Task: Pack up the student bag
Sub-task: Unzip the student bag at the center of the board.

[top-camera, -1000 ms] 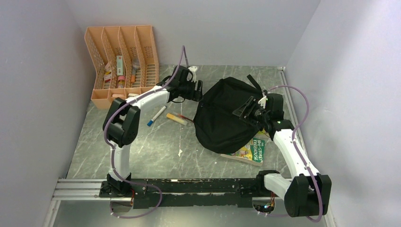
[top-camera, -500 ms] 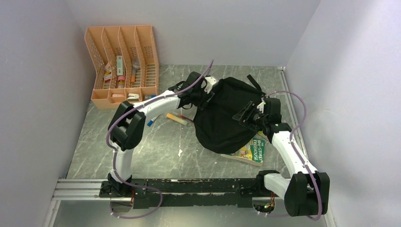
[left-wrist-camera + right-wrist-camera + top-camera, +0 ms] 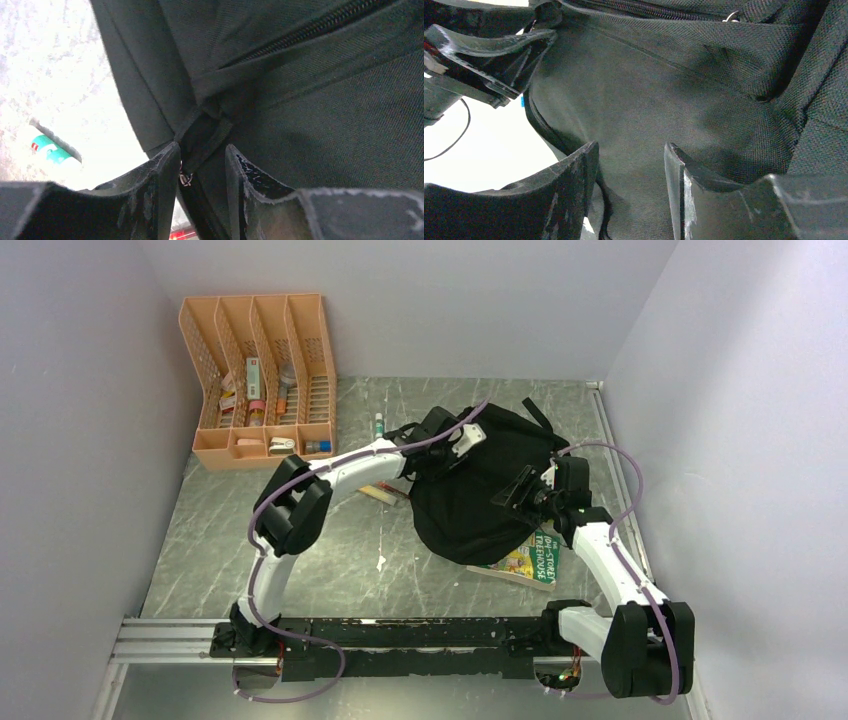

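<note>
The student bag [image 3: 470, 505], a black fabric backpack, lies right of the table's middle. My left gripper [image 3: 447, 447] is at its upper left edge. In the left wrist view its jaws [image 3: 202, 155] stand a little apart, with a black strap tab [image 3: 205, 132] of the bag between them and the shut zipper [image 3: 310, 32] above. My right gripper [image 3: 518, 488] is on the bag's right side. In the right wrist view it [image 3: 630, 150] is open, with bag fabric [image 3: 649, 100] bulging between the fingers.
An orange mesh organiser [image 3: 260, 370] with small items stands at the back left. A colourful book [image 3: 537, 555] lies half under the bag. A green-capped pen [image 3: 380, 425] and a yellow marker [image 3: 378, 492] lie left of the bag. Walls are close on three sides.
My left arm has turned and shifted slightly at the bag's upper left edge, uncovering the green-capped pen. The right gripper has shifted slightly down along the bag's right side.
</note>
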Robot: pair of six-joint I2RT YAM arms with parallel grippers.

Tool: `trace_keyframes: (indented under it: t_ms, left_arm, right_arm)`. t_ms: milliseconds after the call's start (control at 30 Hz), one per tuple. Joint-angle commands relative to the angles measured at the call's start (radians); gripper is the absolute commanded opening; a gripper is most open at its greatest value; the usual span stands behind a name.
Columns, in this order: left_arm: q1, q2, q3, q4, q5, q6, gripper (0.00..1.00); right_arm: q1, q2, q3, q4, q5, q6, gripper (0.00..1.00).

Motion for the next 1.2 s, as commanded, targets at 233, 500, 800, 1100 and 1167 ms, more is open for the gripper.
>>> trace_keyframes:
  t_ms: [233, 500, 800, 1100, 1167]
  left_arm:
    - [-0.019, 0.051, 0.039, -0.03, -0.013, 0.054, 0.41]
    - [-0.019, 0.088, 0.054, -0.02, -0.063, 0.069, 0.48]
    - [-0.022, 0.099, 0.063, 0.012, -0.135, 0.049, 0.18]
    - [-0.022, -0.009, -0.003, 0.077, -0.144, -0.009, 0.05]
    - [-0.022, -0.04, -0.02, 0.09, -0.123, -0.03, 0.05]
  right_arm:
    - [0.005, -0.026, -0.026, 0.005, 0.016, -0.018, 0.54]
    - [0.005, -0.034, -0.026, -0.012, 0.02, -0.028, 0.54]
    - [0.005, -0.055, -0.039, -0.019, 0.023, -0.02, 0.55]
    - [0.005, -0.057, -0.04, -0.024, 0.025, -0.023, 0.55]
    - [0.005, -0.057, -0.042, -0.022, 0.024, -0.021, 0.55]
